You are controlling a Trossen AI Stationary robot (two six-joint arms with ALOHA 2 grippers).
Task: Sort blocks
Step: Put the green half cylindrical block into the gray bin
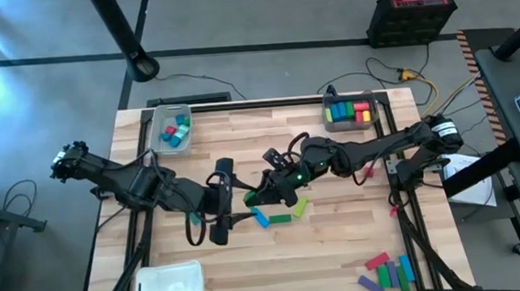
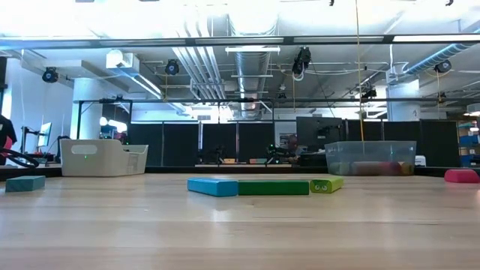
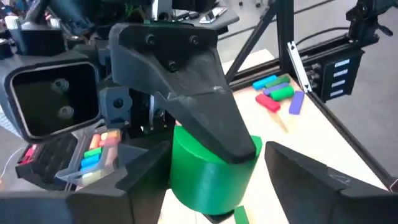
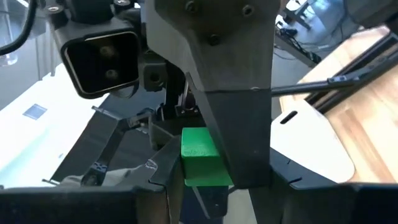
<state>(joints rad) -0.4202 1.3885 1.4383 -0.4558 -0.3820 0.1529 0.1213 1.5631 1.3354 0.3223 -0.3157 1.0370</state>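
Green block [image 3: 208,171]: held up above mid-table, between the two grippers where they meet. Left gripper [image 1: 231,202] reaches in from the left, right gripper [image 1: 278,190] from the right; both equally near.

Left fingers [image 3: 140,180] spread wide to either side of the block: one against its side, the other apart, with table showing in the gap. Right gripper holds the block between its fingers.

Judged to be a hand-over. Check which gripper bears the block before either lets go. Long axis of the block not readable: ends covered in both wrist views.

Not in the low view: both grippers and the raised block. Shown there, on the table: blue bar [image 2: 213,187], green bar [image 2: 273,187] and yellow block [image 2: 327,184], end to end in one row.
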